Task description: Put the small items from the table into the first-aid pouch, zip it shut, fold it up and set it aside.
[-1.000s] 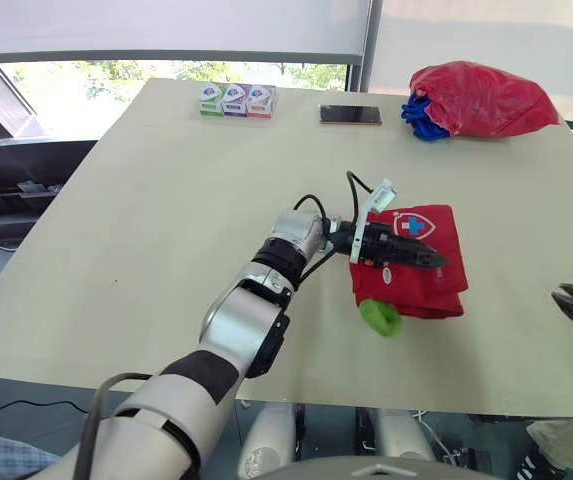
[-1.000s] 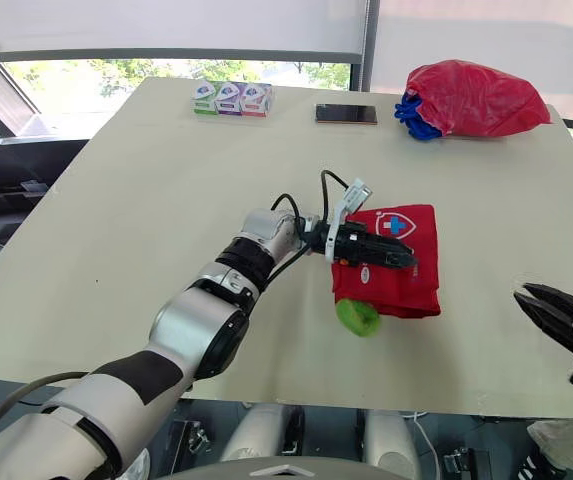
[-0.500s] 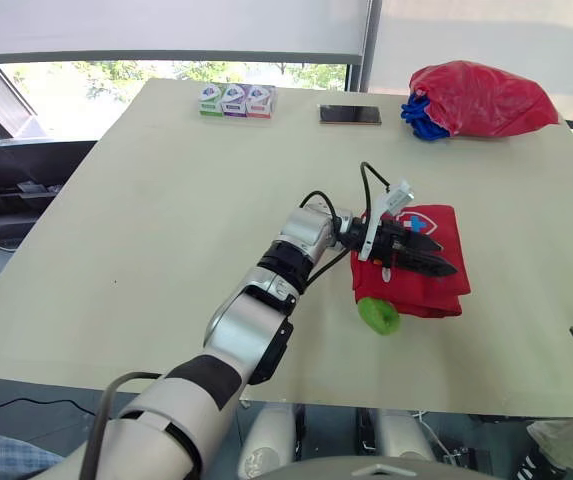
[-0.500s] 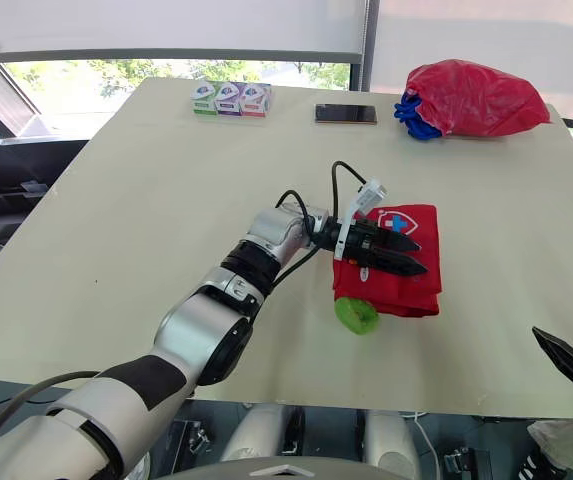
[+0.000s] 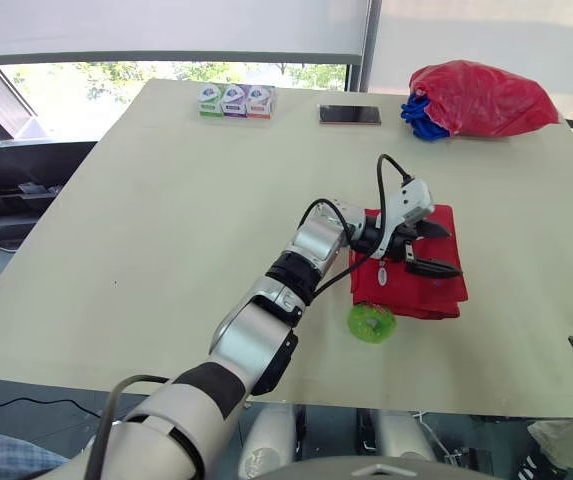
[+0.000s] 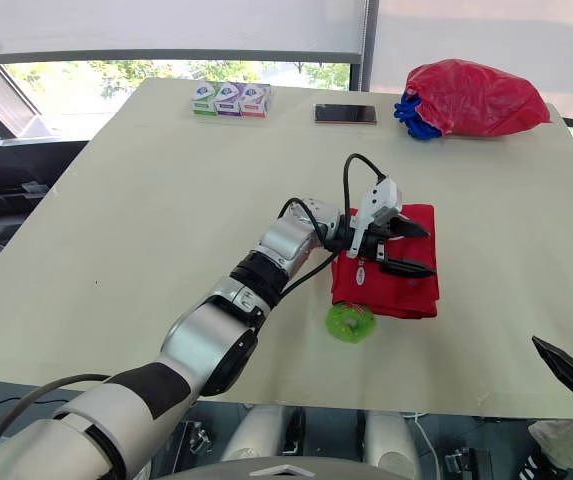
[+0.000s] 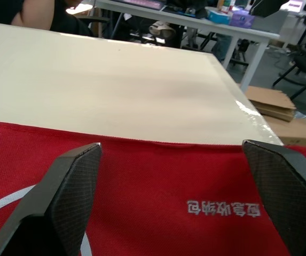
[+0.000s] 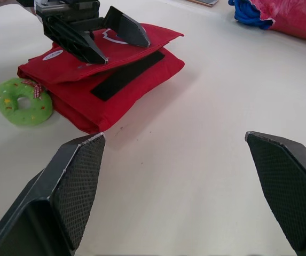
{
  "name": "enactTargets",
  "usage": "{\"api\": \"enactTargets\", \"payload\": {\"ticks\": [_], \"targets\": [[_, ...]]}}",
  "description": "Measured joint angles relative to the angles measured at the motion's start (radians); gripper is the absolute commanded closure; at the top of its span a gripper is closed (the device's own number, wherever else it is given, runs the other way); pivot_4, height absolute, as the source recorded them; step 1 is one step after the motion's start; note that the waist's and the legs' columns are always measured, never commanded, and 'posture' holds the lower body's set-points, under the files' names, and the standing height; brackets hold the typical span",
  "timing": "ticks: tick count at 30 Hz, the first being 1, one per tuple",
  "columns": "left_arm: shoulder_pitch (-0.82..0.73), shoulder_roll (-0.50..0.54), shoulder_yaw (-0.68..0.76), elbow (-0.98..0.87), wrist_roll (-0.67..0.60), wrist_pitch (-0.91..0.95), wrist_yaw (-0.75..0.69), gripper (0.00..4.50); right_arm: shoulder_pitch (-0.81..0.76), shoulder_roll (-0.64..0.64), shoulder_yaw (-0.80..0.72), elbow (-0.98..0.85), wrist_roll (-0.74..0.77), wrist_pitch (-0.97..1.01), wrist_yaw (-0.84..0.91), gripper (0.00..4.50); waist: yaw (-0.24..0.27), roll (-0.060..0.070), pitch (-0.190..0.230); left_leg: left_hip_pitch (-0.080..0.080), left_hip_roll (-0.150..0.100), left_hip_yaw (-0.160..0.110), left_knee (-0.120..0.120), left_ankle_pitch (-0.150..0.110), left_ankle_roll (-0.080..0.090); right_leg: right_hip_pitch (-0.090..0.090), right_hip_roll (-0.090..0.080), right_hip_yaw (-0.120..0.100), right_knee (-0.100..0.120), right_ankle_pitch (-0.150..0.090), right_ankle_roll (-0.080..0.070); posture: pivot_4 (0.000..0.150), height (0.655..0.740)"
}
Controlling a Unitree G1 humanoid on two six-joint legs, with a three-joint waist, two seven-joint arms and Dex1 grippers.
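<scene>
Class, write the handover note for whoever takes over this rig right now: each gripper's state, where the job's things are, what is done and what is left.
Left gripper: open, fingers spread just over the first-aid pouch, gripping nothing.
Right gripper: open and empty, low at the table's near right edge.
Things: the pouch lies folded, right of the table's centre. The green ring lies on the table at its near left corner. Three small boxes and a phone sit at the far edge.
Done: pouch folded; the zip cannot be seen.
Left: probably press the raised flap shut, then set the pouch aside.
</scene>
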Motion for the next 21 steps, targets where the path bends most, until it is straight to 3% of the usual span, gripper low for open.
{"api": "enactTargets", "payload": {"ticks": [2, 5, 9, 21], "targets": [[0.000, -0.010, -0.005, 0.014, 0.017, -0.039, 0.003, 1.32, 0.000, 0.000, 0.006, 0.000, -0.001, -0.001, -0.008, 0.00, 0.000, 0.000, 0.000, 0.000, 0.000, 0.000, 0.000, 0.000, 0.000, 0.000, 0.000, 0.000, 0.000, 0.000, 0.000, 0.150, 0.7400], [0.010, -0.029, -0.031, 0.031, 0.042, -0.084, 0.003, 2.96, -0.001, 0.000, 0.018, -0.001, -0.001, -0.001, -0.013, 0.00, 0.000, 0.000, 0.000, 0.000, 0.000, 0.000, 0.000, 0.000, 0.000, 0.000, 0.000, 0.000, 0.000, 0.000, 0.000, 0.150, 0.7400], [0.034, -0.035, -0.066, 0.054, 0.087, -0.155, 0.000, 4.33, -0.001, 0.000, 0.025, -0.001, -0.001, -0.001, -0.027, 0.00, 0.001, 0.001, 0.000, 0.000, 0.000, 0.000, 0.000, 0.000, 0.000, 0.000, 0.000, 0.000, 0.000, 0.000, 0.000, 0.150, 0.7400], [0.065, -0.029, -0.198, 0.153, 0.279, -0.461, 0.091, 4.33, -0.009, -0.007, 0.045, -0.008, -0.012, -0.002, -0.051, 0.00, 0.003, 0.002, -0.007, 0.002, 0.000, 0.001, 0.000, 0.000, 0.000, 0.001, 0.000, 0.000, 0.000, 0.000, 0.000, 0.150, 0.7400]]}}
